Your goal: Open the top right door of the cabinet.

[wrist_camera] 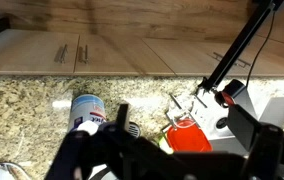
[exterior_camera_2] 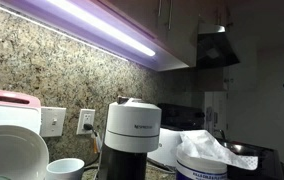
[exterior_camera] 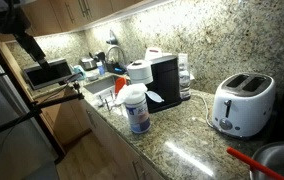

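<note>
The brown wooden cabinet (wrist_camera: 102, 45) shows near the top of the wrist view, with two slim silver handles (wrist_camera: 70, 51) side by side on flat doors. In an exterior view the upper cabinet doors (exterior_camera: 67, 12) hang above the counter at the top left. The cabinet underside with a handle also shows in an exterior view (exterior_camera_2: 177, 15). My gripper (wrist_camera: 182, 118) shows as two dark fingers spread wide apart with nothing between them. It hangs over the counter, apart from the doors. A dark shape that may be my arm (exterior_camera: 17, 28) sits near the upper cabinets.
On the granite counter (exterior_camera: 182, 135) stand a wipes tub (exterior_camera: 135, 108), a black coffee machine (exterior_camera: 164, 80), a white toaster (exterior_camera: 242, 102) and a sink (exterior_camera: 102, 90). A black tripod (exterior_camera: 27, 110) stands by the counter. A red object (wrist_camera: 189, 138) lies below my fingers.
</note>
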